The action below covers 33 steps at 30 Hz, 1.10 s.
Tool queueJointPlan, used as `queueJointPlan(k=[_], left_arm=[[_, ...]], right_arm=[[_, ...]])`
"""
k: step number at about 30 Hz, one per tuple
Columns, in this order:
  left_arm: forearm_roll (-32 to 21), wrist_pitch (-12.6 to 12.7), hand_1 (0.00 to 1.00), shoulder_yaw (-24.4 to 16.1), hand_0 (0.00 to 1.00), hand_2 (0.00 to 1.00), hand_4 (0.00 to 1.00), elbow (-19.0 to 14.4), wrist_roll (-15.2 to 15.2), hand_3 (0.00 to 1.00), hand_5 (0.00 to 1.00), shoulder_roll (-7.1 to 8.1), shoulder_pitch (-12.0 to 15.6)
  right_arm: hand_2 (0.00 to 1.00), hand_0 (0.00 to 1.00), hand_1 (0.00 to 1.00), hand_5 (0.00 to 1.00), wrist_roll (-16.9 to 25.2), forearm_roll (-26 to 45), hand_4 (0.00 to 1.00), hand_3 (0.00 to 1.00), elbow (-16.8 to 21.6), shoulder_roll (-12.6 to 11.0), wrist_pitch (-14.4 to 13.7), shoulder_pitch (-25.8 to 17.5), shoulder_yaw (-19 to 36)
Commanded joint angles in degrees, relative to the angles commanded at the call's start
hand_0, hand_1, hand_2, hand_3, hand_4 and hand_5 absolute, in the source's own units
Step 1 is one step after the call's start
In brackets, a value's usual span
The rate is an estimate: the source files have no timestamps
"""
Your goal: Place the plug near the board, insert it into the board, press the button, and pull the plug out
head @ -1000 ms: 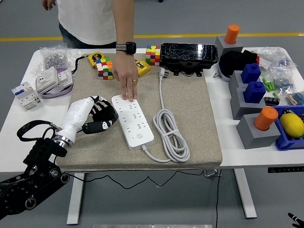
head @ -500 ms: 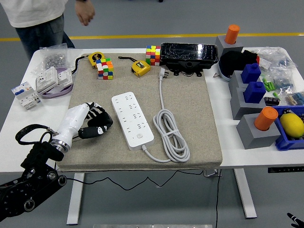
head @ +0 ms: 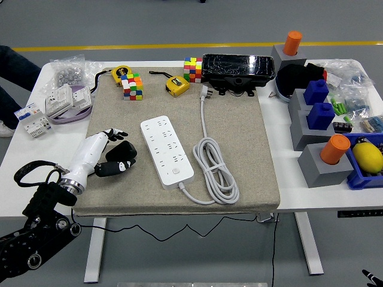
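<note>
Fingers curled around a black power adapter, my left robot hand (head: 114,156) rests left of the white rectangular power strip (head: 167,152); its white plug (head: 206,91) lies unplugged, upper centre.

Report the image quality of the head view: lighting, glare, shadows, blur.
Head view: lighting is even and diffuse, with only soft shadows under the power strip and coiled cable; the glossy wrapped black box carries mild glare; the left hand and plug are sharp, without motion blur; table edges look straight, with little distortion.
</note>
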Motion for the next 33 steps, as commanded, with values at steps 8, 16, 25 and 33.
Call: queueJointPlan(k=[8, 16, 25, 33], left_arm=[[-11.4, 4.1, 0.700, -4.2, 0.622, 0.686, 0.998, -0.7, -13.7, 0.729, 0.612, 0.29, 1.6], [-18.7, 3.7, 0.628, -7.4, 0.604, 0.608, 0.949, 0.5, -16.5, 0.689, 0.539, -0.01, 2.0], [-26.2, 1.7, 0.624, -10.2, 0.591, 0.606, 0.923, 2.2, -15.9, 0.671, 0.520, -0.24, 1.7], [-30.4, 1.8, 0.606, -10.8, 0.567, 0.555, 0.835, 3.1, -17.2, 0.580, 0.360, -0.60, 1.9]], right_arm=[[0.675, 0.565, 0.661, 0.494, 0.0, -0.1, 0.972, 0.602, -0.1, 0.0, 0.0, 0.1, 0.4], [0.675, 0.565, 0.662, 0.495, 0.1, -0.1, 0.972, 0.602, 0.0, 0.1, 0.0, 0.2, 0.4], [0.675, 0.565, 0.663, 0.494, -0.1, 0.0, 0.972, 0.602, -0.1, -0.1, 0.0, 0.5, 0.7], [0.676, 0.565, 0.662, 0.493, -0.1, -0.1, 0.971, 0.602, 0.0, -0.1, 0.0, 0.5, 0.7]])
